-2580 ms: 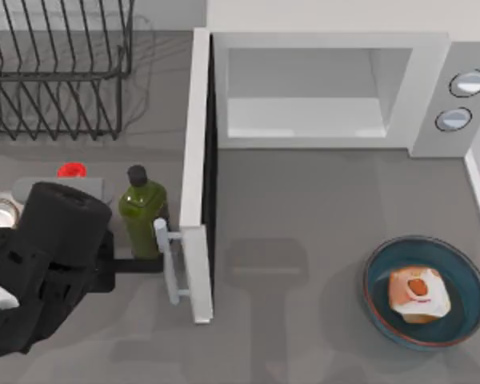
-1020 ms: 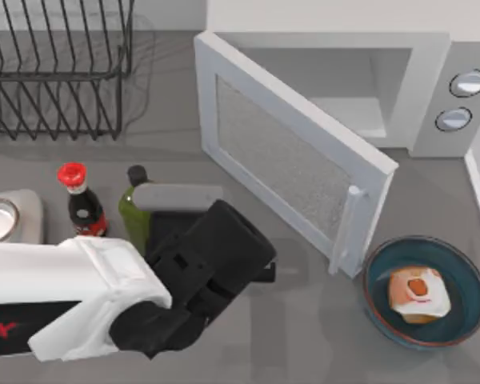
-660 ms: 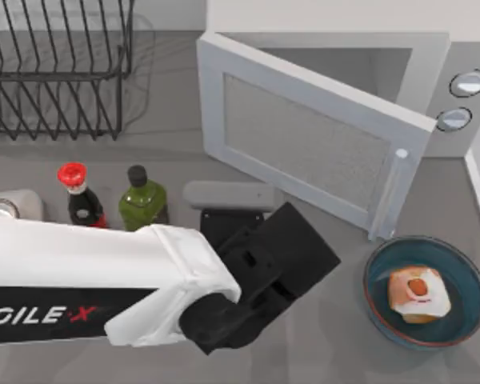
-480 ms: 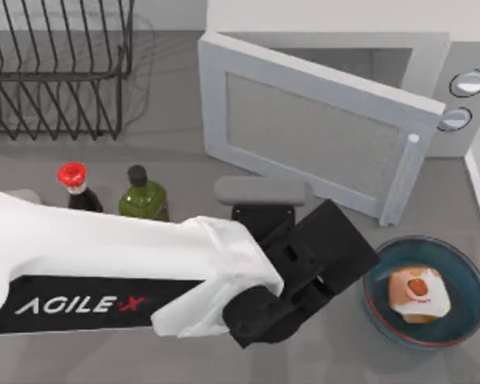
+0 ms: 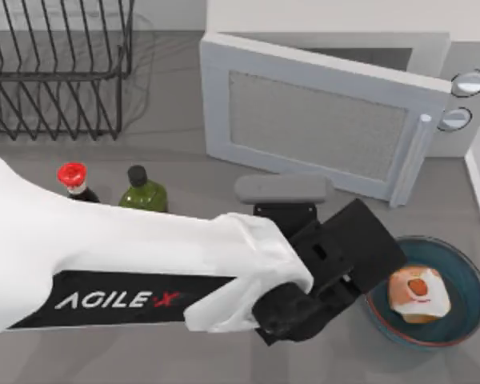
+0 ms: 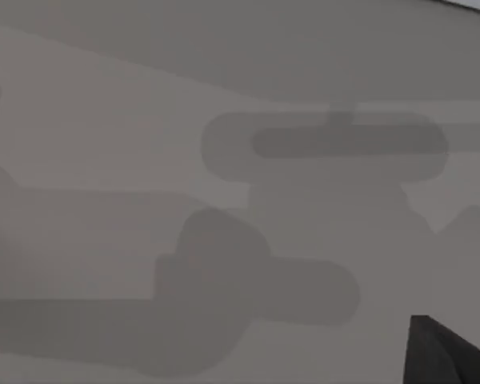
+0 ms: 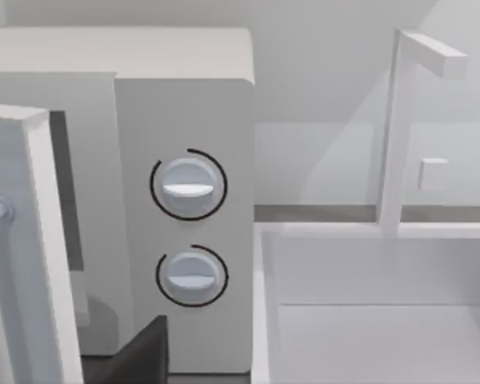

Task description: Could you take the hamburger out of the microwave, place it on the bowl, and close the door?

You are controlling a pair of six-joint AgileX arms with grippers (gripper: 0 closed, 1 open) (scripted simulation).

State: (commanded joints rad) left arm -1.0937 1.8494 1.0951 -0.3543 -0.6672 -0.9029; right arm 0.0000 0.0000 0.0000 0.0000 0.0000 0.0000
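Top view: left pincer just in front of nearly shut door of microwave; finger gap cannot tell. Hamburger sits in bowl, just right of pincer. Right wrist view: microwave knobs, door edge.

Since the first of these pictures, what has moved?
The door has swung from wide open to nearly shut against the microwave. The left arm swept from the table's left edge across to beside the bowl, its gripper in front of the door. The hamburger stayed in the bowl; the two bottles and the rack did not move.
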